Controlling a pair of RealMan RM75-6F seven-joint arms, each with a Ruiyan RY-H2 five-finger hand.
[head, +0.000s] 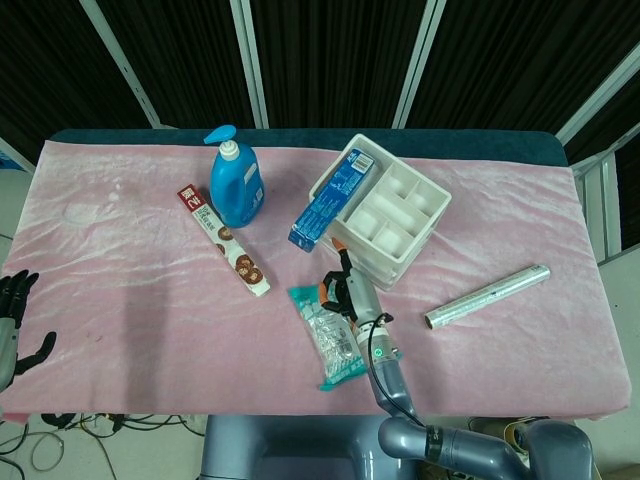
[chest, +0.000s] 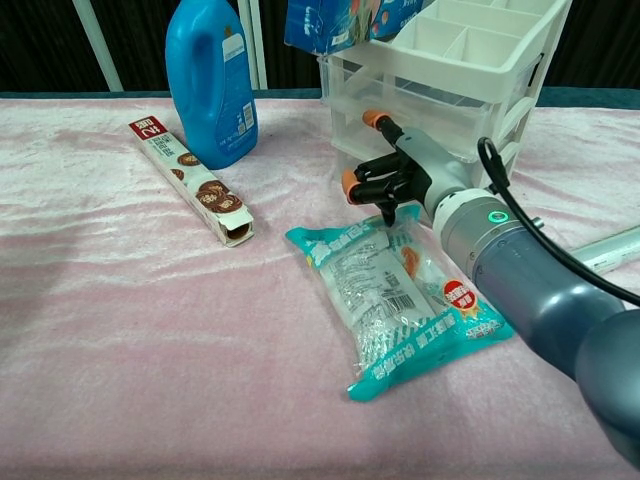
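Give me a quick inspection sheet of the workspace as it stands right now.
Surface: pink cloth over the table, wrinkled.
Job's things: white drawer organiser with a blue box leaning out of its top; teal snack bag lying flat in front of it.
Clutter: blue pump bottle, long biscuit box, silver tube.
Hands: right hand at the organiser's lower front, fingers curled, holding nothing seen; contact cannot be told. Left hand over the table's left edge, fingers apart.
Cables: black cable on the right forearm; loose wires on the floor.
Surroundings: dark curtains behind.
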